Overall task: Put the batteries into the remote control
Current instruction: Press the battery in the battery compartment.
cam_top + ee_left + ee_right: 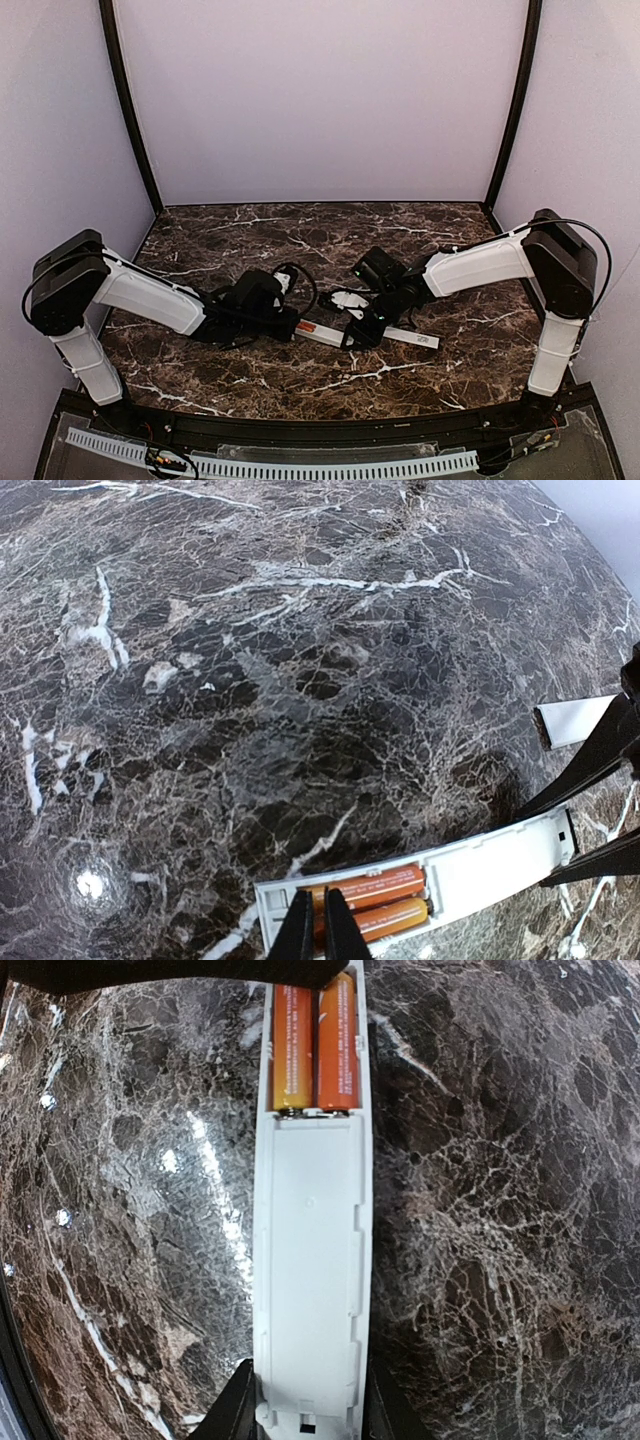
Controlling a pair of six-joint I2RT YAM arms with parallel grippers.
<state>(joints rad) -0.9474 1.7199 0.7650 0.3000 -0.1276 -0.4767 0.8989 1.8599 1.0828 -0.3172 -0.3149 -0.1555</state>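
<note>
The remote control (pixel 330 333) lies back-up at the table's middle, a slim white bar with an open recess at its left end. Two orange batteries (pixel 385 902) lie side by side in that recess; they also show in the right wrist view (pixel 315 1050). My left gripper (pixel 317 898) has its fingers almost together, tips over the batteries' left ends, holding nothing. It is at the remote's left end (pixel 288 325). My right gripper (pixel 308 1368) is shut on the remote's (pixel 310 1260) other end, one finger on each long side, and shows from above (pixel 362 335).
A thin flat white strip (pixel 412 339) with a dark end lies just right of my right gripper. A white piece with a dark edge (pixel 578 720) shows behind the right gripper's fingers. The dark marble table (pixel 300 240) is walled at the back and sides.
</note>
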